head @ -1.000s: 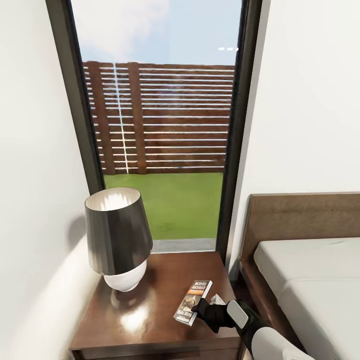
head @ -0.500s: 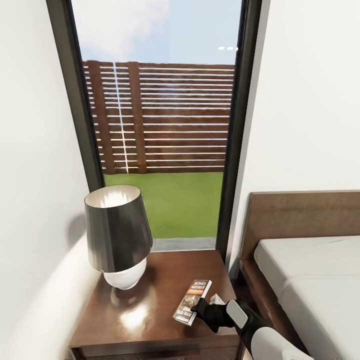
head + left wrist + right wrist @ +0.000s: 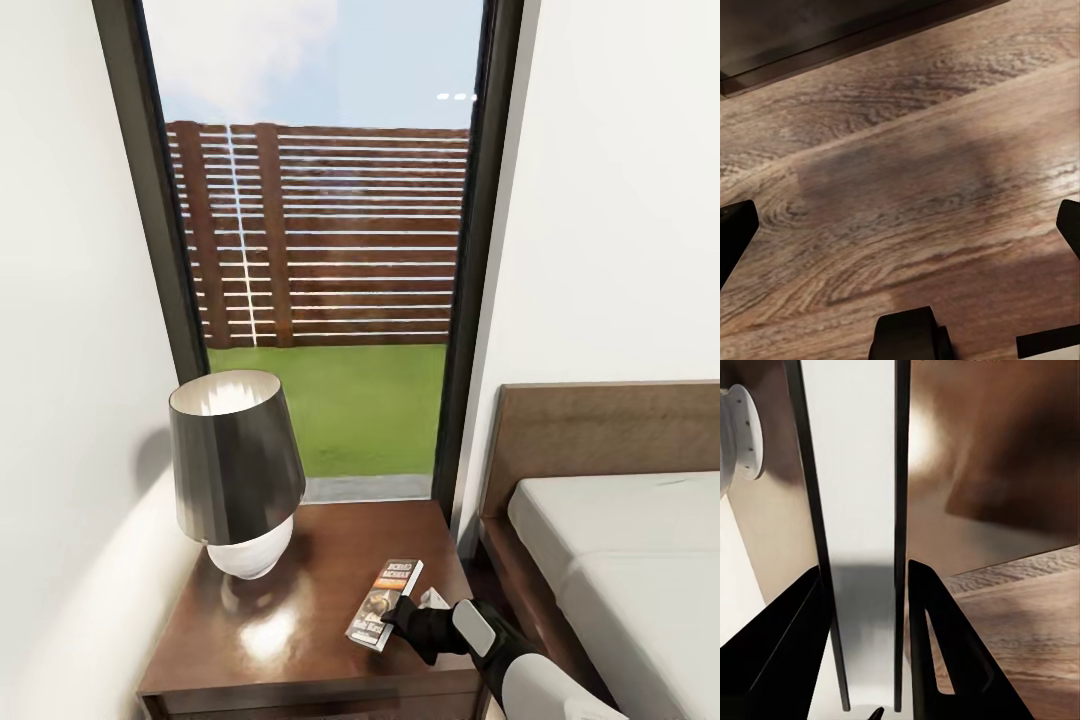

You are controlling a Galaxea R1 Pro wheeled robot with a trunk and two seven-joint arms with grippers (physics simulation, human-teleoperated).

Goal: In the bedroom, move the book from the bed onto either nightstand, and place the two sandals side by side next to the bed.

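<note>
The right arm reaches in from the lower right of the head view, its black right claw clamped on the near end of the thin dark paperback book with an orange band. The book is held above the glossy dark brown wooden nightstand, its long axis running away from the claw toward the window. The right wrist view sees the book edge-on between both fingers. The left wrist view shows the left claw spread apart above the wood-plank floor
</note>
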